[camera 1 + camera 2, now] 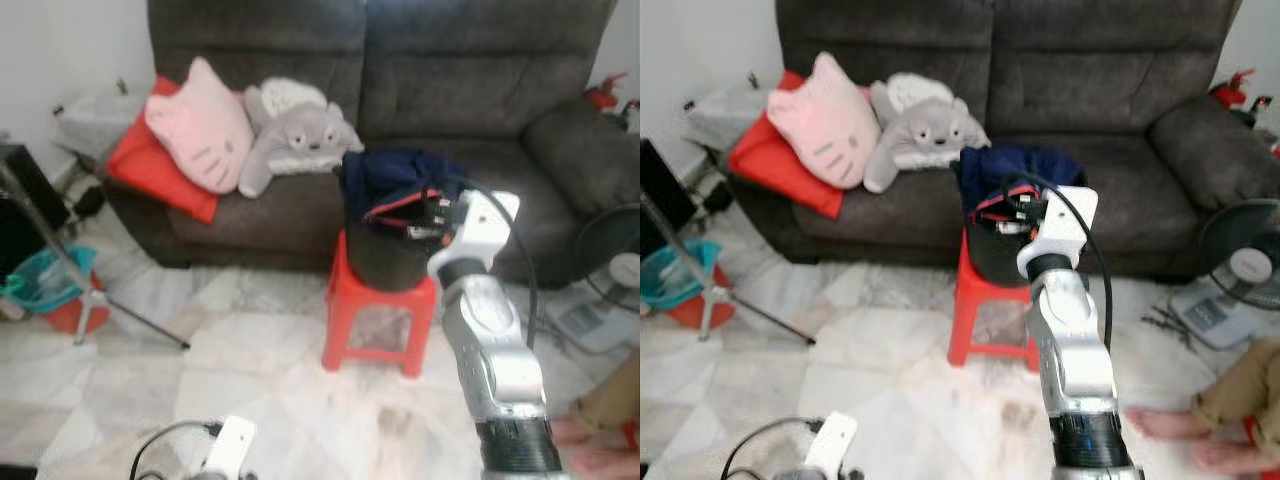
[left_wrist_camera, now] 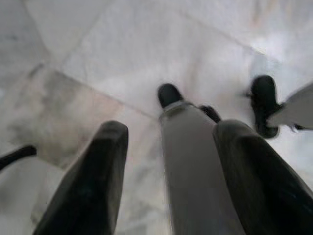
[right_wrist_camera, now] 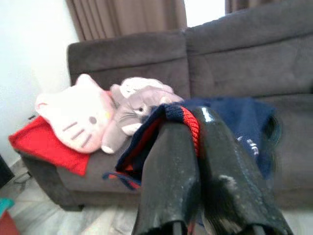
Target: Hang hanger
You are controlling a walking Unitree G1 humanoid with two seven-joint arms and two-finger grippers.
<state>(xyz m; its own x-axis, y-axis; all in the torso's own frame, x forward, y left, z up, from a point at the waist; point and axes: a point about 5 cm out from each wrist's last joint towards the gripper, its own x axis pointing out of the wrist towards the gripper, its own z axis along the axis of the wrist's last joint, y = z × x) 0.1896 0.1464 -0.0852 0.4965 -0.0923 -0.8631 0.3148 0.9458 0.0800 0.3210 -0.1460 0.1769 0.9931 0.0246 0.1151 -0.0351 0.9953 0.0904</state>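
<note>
Your right claw (image 3: 188,147) is the one that matters here: it reaches forward to the black basket (image 1: 385,262) on the red stool (image 1: 378,325) in front of the grey sofa (image 1: 450,80). In the right wrist view its two fingers sit pressed close together, pinching the red-trimmed edge of the navy garment (image 3: 244,122) that is heaped over the basket's top. No hanger can be made out in any view; if one is there, it is buried under or inside that cloth, so treat the garment as the thing in hand.

The relation to watch: the garment lies straight ahead of the right claw and spills away from it toward the sofa seat, with the pinched hem at the near edge of the basket. Lifting will probably call for a pull up and back toward you, along the arm's own line, so the cloth clears the basket rim rather than dragging it off the stool.

Your left claw (image 2: 164,161) hangs low, well apart from the basket, pointing at the marble floor (image 2: 122,54); its fingers are spread and hold nothing. The right arm is plainly the nearer.

A pink cat cushion (image 1: 200,125) and a grey plush (image 1: 295,135) lie on the sofa, to the left of the basket.
</note>
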